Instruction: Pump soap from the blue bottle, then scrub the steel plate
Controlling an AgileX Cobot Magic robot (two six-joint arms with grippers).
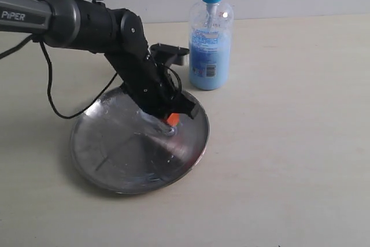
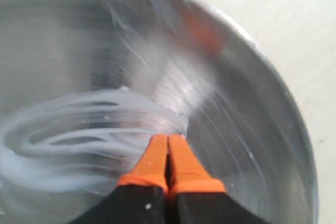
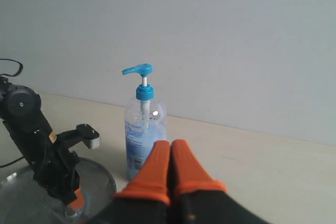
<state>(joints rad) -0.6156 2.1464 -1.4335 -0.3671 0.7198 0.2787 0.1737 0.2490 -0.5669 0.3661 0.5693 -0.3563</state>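
Observation:
The steel plate [image 1: 110, 160] lies on the table at the front left, tilted slightly. My left gripper [image 1: 171, 121] is shut, its orange tips pressed down on the plate's inner surface near the right side. In the left wrist view the shut left gripper [image 2: 168, 139] rests at the edge of a pale, milky soap smear [image 2: 63, 129] spread in curved streaks over the steel plate [image 2: 252, 129]. The blue bottle [image 1: 210, 44] stands upright just behind the plate. My right gripper [image 3: 169, 145] is shut and empty, held off the table, facing the blue bottle [image 3: 143, 135]. It is outside the exterior view.
A black cable [image 1: 52, 93] loops from the left arm down beside the plate. The left arm's camera bracket [image 1: 170, 54] hangs close to the bottle. Bare beige table [image 1: 289, 143] stretches to the right, and a pale wall runs behind.

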